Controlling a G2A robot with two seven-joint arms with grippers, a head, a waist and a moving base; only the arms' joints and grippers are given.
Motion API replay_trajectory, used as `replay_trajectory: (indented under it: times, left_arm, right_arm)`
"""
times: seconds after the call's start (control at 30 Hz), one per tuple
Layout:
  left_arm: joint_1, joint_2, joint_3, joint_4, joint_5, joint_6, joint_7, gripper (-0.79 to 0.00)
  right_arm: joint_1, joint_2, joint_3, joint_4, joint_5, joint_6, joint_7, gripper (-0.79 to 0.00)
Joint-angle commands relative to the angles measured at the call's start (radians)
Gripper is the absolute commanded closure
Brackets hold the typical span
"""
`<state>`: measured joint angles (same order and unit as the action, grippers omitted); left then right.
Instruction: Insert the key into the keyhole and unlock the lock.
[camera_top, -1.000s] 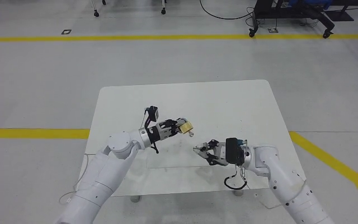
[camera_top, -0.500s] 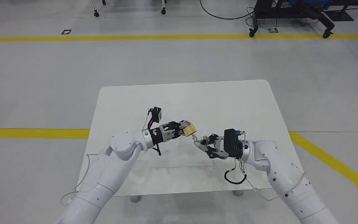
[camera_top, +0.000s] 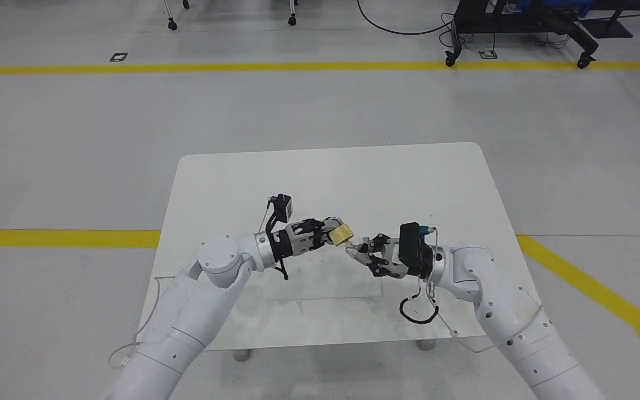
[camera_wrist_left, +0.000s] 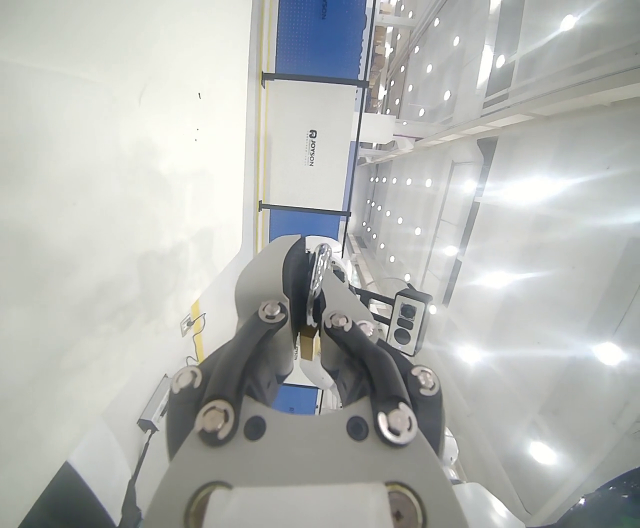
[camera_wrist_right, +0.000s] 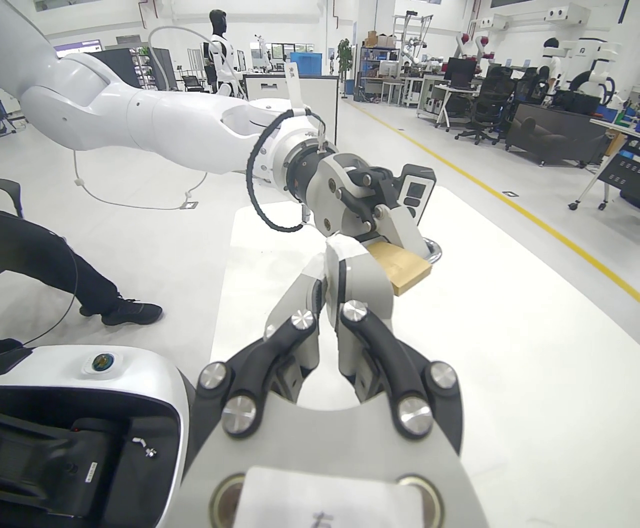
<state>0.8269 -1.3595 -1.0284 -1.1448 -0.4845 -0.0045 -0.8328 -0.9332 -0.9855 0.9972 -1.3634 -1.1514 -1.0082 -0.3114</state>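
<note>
A brass padlock (camera_top: 341, 233) with a silver shackle hangs above the middle of the white table (camera_top: 420, 180), held in my left gripper (camera_top: 330, 232), which is shut on it. The left wrist view shows the shackle (camera_wrist_left: 317, 280) and a sliver of the brass body (camera_wrist_left: 306, 346) between the fingers (camera_wrist_left: 272, 280). My right gripper (camera_top: 358, 250) sits just right of the padlock, almost touching it, fingers pressed together on a small key that they mostly hide. From the right wrist, the shut fingertips (camera_wrist_right: 345, 265) point at the padlock's brass body (camera_wrist_right: 405, 267).
Both grippers hover over the table's middle, and bare tabletop (camera_wrist_right: 500, 325) lies all around. A black cable loop (camera_top: 415, 308) hangs under the right wrist near the table's front edge.
My right gripper has moved forward and left, closing the gap to the padlock. The left gripper has carried the padlock slightly right, toward it.
</note>
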Motion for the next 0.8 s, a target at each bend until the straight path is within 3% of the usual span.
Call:
replay_trajectory:
  times: [0.0,0.03,0.07,0.1,0.13,0.43,0.53,0.63,0.7,0.77]
  left_arm:
    - [0.001,-0.001,-0.013,0.004,-0.035,0.017,0.024,0.000]
    - [0.000,-0.002,-0.022,0.010,-0.046,0.025,0.045,0.000]
    - [0.000,-0.002,-0.022,0.010,-0.046,0.025,0.045,0.000]
    - [0.000,-0.002,-0.022,0.010,-0.046,0.025,0.045,0.000]
    - [0.000,-0.002,-0.022,0.010,-0.046,0.025,0.045,0.000]
    - [0.000,-0.002,-0.022,0.010,-0.046,0.025,0.045,0.000]
    - [0.027,-0.005,-0.001,-0.023,0.007,0.009,0.130,0.000]
    - [0.071,-0.013,-0.008,-0.052,-0.003,-0.080,0.273,0.000]
    - [0.093,-0.019,-0.004,-0.068,-0.025,-0.121,0.312,0.000]
    - [0.099,-0.024,0.012,-0.074,0.017,-0.151,0.360,0.000]
  right_arm:
    - [-0.008,0.002,0.006,-0.010,-0.005,-0.004,-0.007,0.000]
    - [-0.015,0.004,0.012,-0.019,-0.013,-0.004,-0.009,-0.062]
    - [-0.024,0.007,0.022,-0.033,-0.022,-0.004,-0.013,-0.062]
    - [-0.036,0.010,0.032,-0.047,-0.033,-0.003,-0.015,-0.360]
    - [-0.051,0.013,0.044,-0.061,-0.040,-0.004,-0.019,-0.785]
    - [-0.092,0.025,0.087,-0.088,-0.037,-0.004,-0.025,-0.785]
    - [-0.092,0.025,0.087,-0.088,-0.037,-0.004,-0.025,-0.785]
    - [-0.142,0.020,0.111,-0.157,-0.107,0.271,-0.005,-0.785]
    - [-0.190,0.018,0.108,-0.226,-0.179,0.412,0.002,-0.683]
    - [-0.222,0.017,0.106,-0.264,-0.229,0.469,0.000,-0.613]
